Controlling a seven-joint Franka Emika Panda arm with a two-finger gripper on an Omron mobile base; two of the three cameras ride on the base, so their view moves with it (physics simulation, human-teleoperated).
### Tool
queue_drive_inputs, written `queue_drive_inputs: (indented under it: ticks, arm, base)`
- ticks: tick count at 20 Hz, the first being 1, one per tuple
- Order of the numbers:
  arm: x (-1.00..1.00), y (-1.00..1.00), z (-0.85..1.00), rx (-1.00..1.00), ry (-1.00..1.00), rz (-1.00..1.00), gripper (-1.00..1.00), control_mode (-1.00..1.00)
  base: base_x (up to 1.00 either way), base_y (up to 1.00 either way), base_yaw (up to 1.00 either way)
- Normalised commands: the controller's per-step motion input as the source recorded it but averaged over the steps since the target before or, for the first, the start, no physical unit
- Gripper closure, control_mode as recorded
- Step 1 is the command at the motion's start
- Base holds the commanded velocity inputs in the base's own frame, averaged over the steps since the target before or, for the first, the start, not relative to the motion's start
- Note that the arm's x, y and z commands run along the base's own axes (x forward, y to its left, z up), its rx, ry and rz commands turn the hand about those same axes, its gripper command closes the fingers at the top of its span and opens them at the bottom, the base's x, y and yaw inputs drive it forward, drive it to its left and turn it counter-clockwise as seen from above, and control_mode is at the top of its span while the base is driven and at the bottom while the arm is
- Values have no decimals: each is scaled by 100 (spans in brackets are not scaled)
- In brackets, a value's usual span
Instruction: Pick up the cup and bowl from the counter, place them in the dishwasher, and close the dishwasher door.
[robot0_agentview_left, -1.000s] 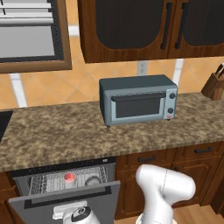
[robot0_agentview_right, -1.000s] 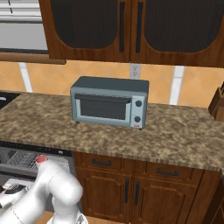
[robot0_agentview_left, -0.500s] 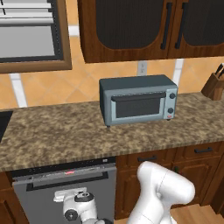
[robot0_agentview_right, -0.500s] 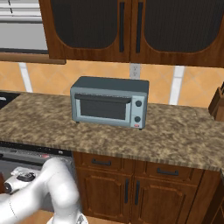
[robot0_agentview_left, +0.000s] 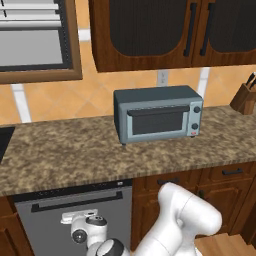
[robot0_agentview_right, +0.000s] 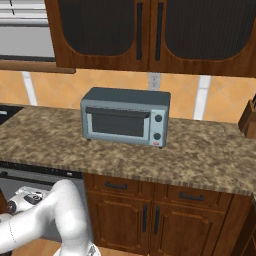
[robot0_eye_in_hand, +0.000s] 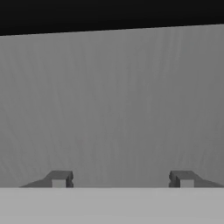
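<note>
Grey fills the lower left of the left base view: the dishwasher door (robot0_agentview_left: 75, 220) is seen standing up, shut or nearly so, under the counter (robot0_agentview_left: 65, 155). The gripper (robot0_eye_in_hand: 122, 179) is held right at the door, with its fingers (robot0_eye_in_hand: 59, 178) spread wide and nothing between them. The cup and bowl cannot be seen; they are judged to be inside. The last step, closing, looks almost done. Next, a soft last push may be needed, then the hand can be pulled away.

No text legible — no labels, no numbers.
</note>
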Motion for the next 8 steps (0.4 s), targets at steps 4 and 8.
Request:
queue_drive_inputs:
  ticks: [4,8]
  arm:
    - [77,-37,-4,0,0,1,-100,-100]
    - [5,-12,0,0,0,0,-100,-100]
  base:
    - [0,0,0]
    - [0,0,0]
